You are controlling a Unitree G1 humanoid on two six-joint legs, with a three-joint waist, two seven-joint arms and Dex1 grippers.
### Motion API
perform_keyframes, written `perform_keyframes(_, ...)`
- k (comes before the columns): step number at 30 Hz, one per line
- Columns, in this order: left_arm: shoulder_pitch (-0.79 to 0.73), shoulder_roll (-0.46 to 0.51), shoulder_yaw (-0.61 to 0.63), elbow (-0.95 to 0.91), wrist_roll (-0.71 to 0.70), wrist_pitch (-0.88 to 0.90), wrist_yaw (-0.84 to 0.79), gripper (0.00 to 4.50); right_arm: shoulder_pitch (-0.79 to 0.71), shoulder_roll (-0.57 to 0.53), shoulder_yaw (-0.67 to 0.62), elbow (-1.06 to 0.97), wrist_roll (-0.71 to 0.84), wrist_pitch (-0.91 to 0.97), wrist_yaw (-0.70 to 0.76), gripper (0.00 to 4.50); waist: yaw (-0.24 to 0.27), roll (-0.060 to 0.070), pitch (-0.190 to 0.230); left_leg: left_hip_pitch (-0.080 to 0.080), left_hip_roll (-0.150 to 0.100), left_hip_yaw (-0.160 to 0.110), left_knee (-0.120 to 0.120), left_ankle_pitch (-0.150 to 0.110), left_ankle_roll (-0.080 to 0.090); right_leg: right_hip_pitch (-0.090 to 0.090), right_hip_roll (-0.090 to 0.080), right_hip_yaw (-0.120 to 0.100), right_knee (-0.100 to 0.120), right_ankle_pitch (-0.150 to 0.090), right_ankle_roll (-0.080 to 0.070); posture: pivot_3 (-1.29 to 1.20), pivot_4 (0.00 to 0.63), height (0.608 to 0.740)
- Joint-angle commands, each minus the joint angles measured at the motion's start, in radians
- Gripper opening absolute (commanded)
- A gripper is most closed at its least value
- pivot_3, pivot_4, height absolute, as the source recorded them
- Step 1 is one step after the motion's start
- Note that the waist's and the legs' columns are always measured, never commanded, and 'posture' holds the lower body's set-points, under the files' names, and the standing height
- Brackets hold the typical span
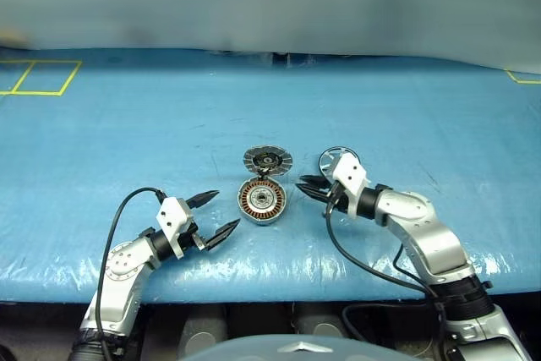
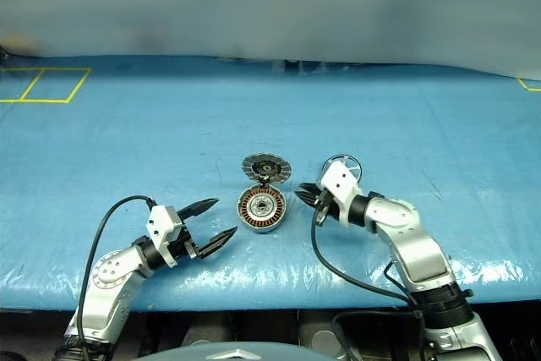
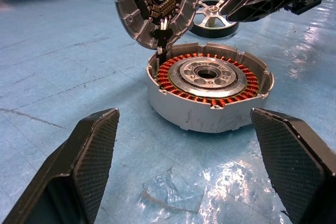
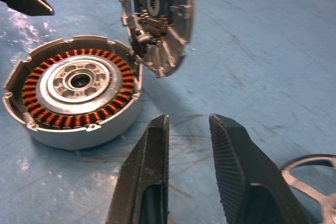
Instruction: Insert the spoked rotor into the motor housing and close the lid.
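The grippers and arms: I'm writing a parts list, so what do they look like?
Both arms are silver-grey metal with black joints and a white wrist block. The left gripper and right gripper each have two black tapering fingers with cross-hatched pads. A black cable loops along each arm.

Robot test lab: blue sheet (image 1: 127, 124) w/ yellow tape marks (image 1: 38, 78).

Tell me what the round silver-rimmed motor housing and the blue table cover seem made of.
Round silver-rimmed motor housing: probably cast or machined metal, matt grey and scuffed, holding a ring of copper-coloured wire windings. Blue table cover: looks like plastic sheeting, given its glossy, wrinkled, glare-catching surface.
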Motion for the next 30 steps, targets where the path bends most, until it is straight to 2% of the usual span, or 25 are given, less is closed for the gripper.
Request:
perform_keyframes(1, -0.011, -0.002, 0.000, -0.003, -0.006, -0.023, -0.007, 4.26, 0.000, -0.019, -0.040, -0.030, -0.008, -0.007, -0.021, 2.18, 0.000, 0.000, 0.000, 0.000, 0.000, 0.000, 0.000, 0.000, 0.000, 0.000, 0.000, 0.000, 0.000, 0.000, 0.000, 0.00, 0.150, 0.740)
perform_keyframes(5, -0.021, -0.001, -0.003, 0.005, -0.005, -0.023, -0.011, 4.26, -0.011, -0.033, -0.055, 0.009, -0.056, -0.016, -0.072, 3.45, 0.002, 0.000, 0.000, 0.000, 0.000, 0.000, 0.000, 0.000, 0.000, 0.000, 0.000, 0.000, 0.000, 0.001, 0.001, 0.00, 0.150, 0.740)
perform_keyframes(18, -0.019, 0.001, -0.004, 0.004, 0.002, -0.025, -0.006, 4.26, -0.044, -0.039, -0.052, 0.106, -0.157, 0.011, -0.172, 3.45, 0.001, 0.000, 0.000, 0.000, 0.000, 0.001, 0.000, 0.000, 0.000, 0.000, 0.000, 0.000, -0.001, 0.001, 0.001, 0.00, 0.150, 0.740)
perform_keyframes(30, -0.016, -0.002, -0.003, 0.007, 0.004, -0.030, 0.004, 4.26, -0.060, -0.022, -0.055, 0.109, -0.156, 0.017, -0.184, 3.45, 0.002, 0.000, 0.000, 0.000, 0.000, 0.001, 0.000, 0.000, 0.000, 0.000, 0.000, 0.000, -0.001, 0.001, 0.002, 0.00, 0.150, 0.740)
